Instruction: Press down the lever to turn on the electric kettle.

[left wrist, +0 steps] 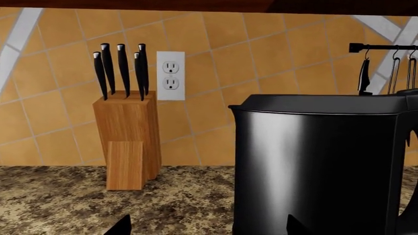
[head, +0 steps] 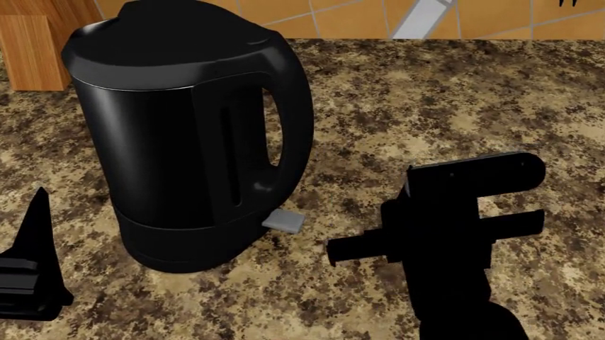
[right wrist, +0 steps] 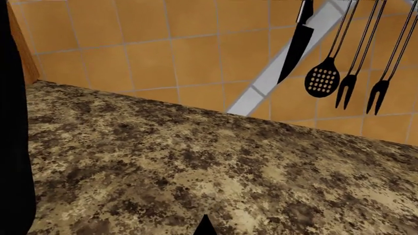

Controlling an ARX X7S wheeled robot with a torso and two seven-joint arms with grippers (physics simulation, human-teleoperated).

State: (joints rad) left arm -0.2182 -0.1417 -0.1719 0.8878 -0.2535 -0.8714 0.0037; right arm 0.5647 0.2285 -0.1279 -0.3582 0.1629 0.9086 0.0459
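Observation:
The electric kettle (head: 180,134) is a glossy black jug standing on the granite counter, its loop handle facing right. It fills the right of the left wrist view (left wrist: 320,166) and shows as a dark strip in the right wrist view (right wrist: 11,147). The lever (head: 283,221) is a small light-grey tab jutting from the kettle's base below the handle. My right gripper (head: 472,173) hovers right of the lever, apart from it; in its wrist view (right wrist: 205,226) only one pointed tip shows, jaws together, holding nothing. My left gripper (left wrist: 207,227) is open and empty left of the kettle; one finger (head: 40,227) shows.
A wooden knife block (left wrist: 127,137) stands at the tiled back wall beside a white outlet (left wrist: 170,76), left of and behind the kettle. Black utensils (right wrist: 339,63) and a knife hang on the wall to the right. Speckled counter (head: 444,92) stretches right of the kettle.

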